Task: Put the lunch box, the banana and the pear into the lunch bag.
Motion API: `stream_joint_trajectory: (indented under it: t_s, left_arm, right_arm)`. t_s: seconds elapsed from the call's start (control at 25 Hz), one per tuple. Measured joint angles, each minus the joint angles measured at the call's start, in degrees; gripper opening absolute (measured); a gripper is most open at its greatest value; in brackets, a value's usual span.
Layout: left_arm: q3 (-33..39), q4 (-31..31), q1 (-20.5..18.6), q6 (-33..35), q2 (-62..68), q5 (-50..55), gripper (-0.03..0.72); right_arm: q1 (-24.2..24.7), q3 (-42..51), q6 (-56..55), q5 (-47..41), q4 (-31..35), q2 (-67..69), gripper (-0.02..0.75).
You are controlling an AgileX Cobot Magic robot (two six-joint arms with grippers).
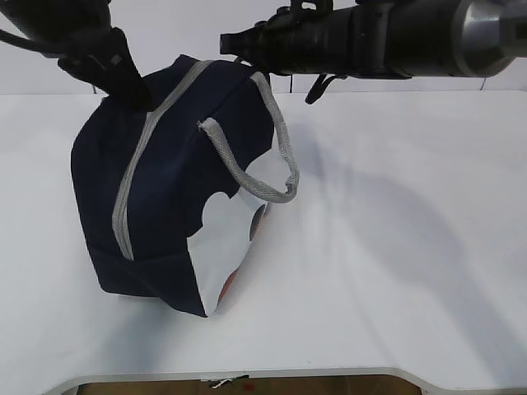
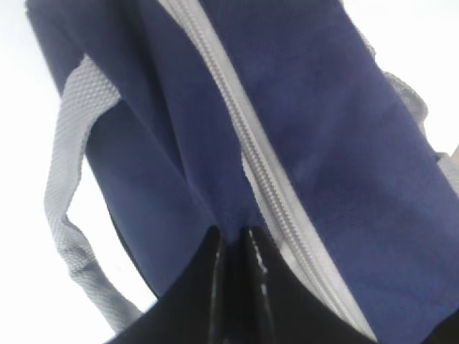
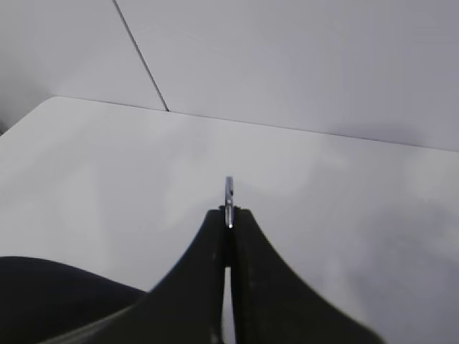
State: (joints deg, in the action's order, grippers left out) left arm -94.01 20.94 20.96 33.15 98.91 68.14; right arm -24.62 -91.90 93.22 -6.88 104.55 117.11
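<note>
The white table (image 1: 395,247) fills most of the exterior view, with a pale wall behind it. On its left half sits the large boxy navy-blue fabric lunch bag (image 1: 165,181), its grey zipper (image 1: 136,177) closed along the top and a grey webbing handle (image 1: 276,169) looping down its right side above a white side patch (image 1: 222,247).

The right arm stretches across the upper right of the frame. Its black right gripper (image 3: 229,215) is clenched on a small metal ring pull (image 3: 229,192), seen edge-on only in the right wrist view, with bare table beyond it.

At the upper left, the left gripper (image 2: 231,240) presses into the bag's top. The left wrist view shows its jaws pinched shut on a fold of blue fabric just beside the zipper; a second handle (image 2: 68,208) hangs at that frame's left.
</note>
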Motion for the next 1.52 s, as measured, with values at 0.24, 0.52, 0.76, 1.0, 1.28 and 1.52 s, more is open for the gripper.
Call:
stream_joint_trajectory:
  t_s: [0.24,0.52,0.76,1.0,1.28,1.52]
  left_arm:
    - [0.0,-0.1,0.0,0.0,-0.1,0.2,0.019]
    - [0.0,-0.2,0.0,0.0,-0.1,0.6,0.019]
    - [0.0,-0.2,0.0,0.0,-0.1,1.3,0.019]
    - [0.0,-0.2,0.0,0.0,-0.1,1.3,0.019]
    - [0.0,-0.3,0.0,0.0,-0.1,1.3,0.019]
    - [0.0,-0.3,0.0,0.0,-0.1,1.3,0.019]
  right_arm:
    - [0.2,-0.2,-1.8,0.8,0.5,1.9,0.017]
    - [0.4,0.9,-2.2,0.9,0.6,2.9,0.017]
    - [0.5,2.0,-2.6,0.4,0.7,2.9,0.017]
    - [0.5,2.0,-2.6,0.4,0.7,3.3,0.017]
    - [0.5,2.0,-2.6,0.0,0.7,3.7,0.017]
    - [0.5,2.0,-2.6,0.0,0.7,3.7,0.017]
